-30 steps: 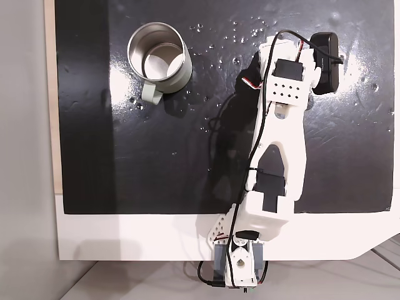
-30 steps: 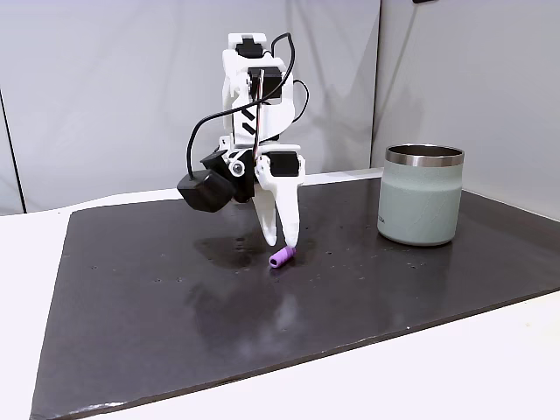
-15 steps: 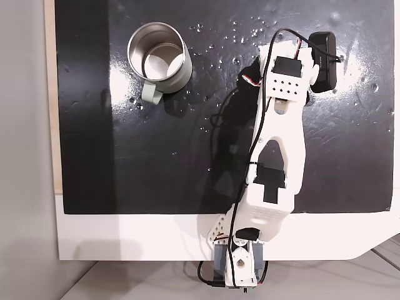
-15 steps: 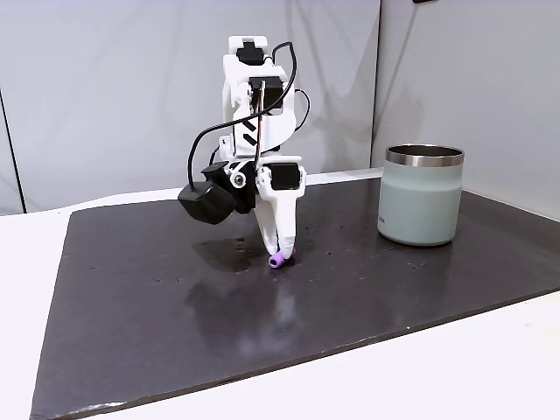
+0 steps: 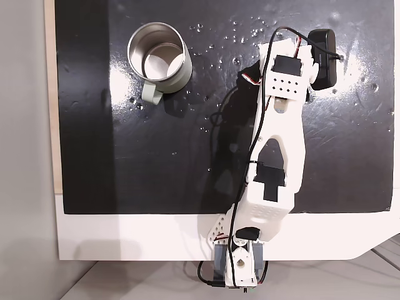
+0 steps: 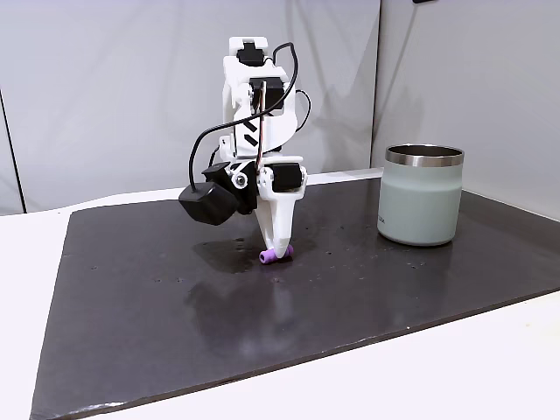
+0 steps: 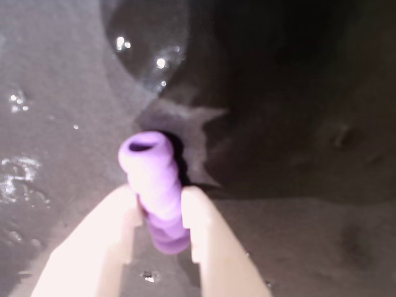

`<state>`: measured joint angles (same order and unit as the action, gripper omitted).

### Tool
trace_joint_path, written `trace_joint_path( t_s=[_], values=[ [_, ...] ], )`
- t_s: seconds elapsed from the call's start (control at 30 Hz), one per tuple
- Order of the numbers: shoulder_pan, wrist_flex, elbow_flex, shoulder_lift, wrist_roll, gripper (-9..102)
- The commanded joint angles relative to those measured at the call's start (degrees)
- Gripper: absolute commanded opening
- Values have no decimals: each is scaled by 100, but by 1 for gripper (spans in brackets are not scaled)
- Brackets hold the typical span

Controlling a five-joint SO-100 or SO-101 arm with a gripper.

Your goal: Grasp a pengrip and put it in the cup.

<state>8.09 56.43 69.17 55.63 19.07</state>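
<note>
On the black mat the jaws have now pinched shut around the pengrip

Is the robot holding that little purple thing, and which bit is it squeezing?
Yes. The pincer squeezes the purple pengrip around its middle, both ends sticking out, still down at the black mat.

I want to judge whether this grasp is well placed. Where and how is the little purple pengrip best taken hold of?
Grip the pengrip across its ribbed middle, coming straight down from above. It lies on its side on the dark mat, a short stubby tube, so opposing fingers on its round flanks suit it. The hand is already shut on it that way, one open end sticking out beyond the fingertips.
</note>
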Motion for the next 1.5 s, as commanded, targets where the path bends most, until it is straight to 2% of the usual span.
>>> trace_joint_path(
  t_s=[0.0,0.33,0.67,1.0,1.47],
  values=[
    [123,9,-299,53,-18,0],
    [123,360,-501,703,-141,0],
    [-255,1283,-1986,853,-527,0],
    [-1116,1969,-3155,853,-738,0],
    [-2593,2206,-4157,686,-1090,0]
  ],
)
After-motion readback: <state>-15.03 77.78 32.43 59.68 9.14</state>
